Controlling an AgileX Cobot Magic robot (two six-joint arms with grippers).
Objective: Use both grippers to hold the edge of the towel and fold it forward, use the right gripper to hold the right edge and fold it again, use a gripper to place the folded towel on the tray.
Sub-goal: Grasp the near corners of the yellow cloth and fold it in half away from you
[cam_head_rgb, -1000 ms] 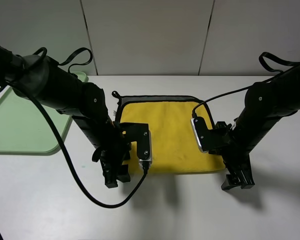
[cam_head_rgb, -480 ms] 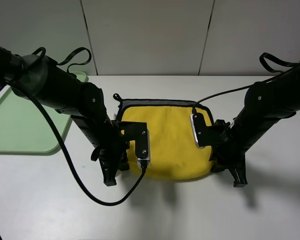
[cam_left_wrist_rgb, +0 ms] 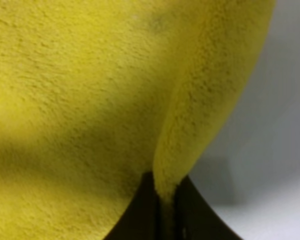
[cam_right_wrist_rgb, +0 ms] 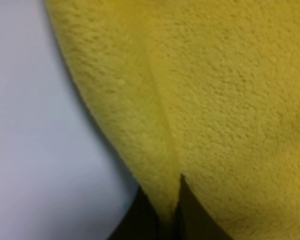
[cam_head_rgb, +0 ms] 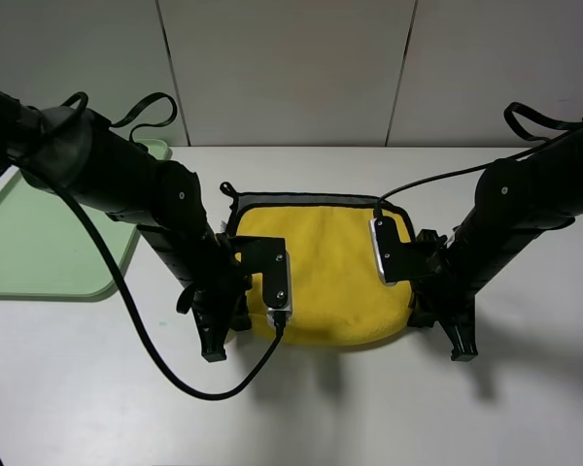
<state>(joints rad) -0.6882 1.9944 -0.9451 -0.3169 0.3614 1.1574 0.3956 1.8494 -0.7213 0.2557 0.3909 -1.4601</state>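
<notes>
The yellow towel (cam_head_rgb: 325,262) lies in the middle of the white table, its near part bulging. A grey strip of its reverse side (cam_head_rgb: 301,200) with black edging shows along the far edge, and the small black loop (cam_head_rgb: 227,187) sits at the far left corner. My left gripper (cam_head_rgb: 243,316) is shut on the towel's near left corner. My right gripper (cam_head_rgb: 420,313) is shut on the near right corner. In the left wrist view the black fingers (cam_left_wrist_rgb: 140,210) pinch a yellow fold (cam_left_wrist_rgb: 180,125). The right wrist view shows the same: fingers (cam_right_wrist_rgb: 140,220) pinching a fold (cam_right_wrist_rgb: 155,140).
The pale green tray (cam_head_rgb: 39,262) lies at the left edge of the table, behind my left arm. Black cables hang from both wrists. A panelled wall stands behind the table.
Both grippers have closed on the towel's near edge, so the flat towel now bulges. Little has moved in the last half second.
</notes>
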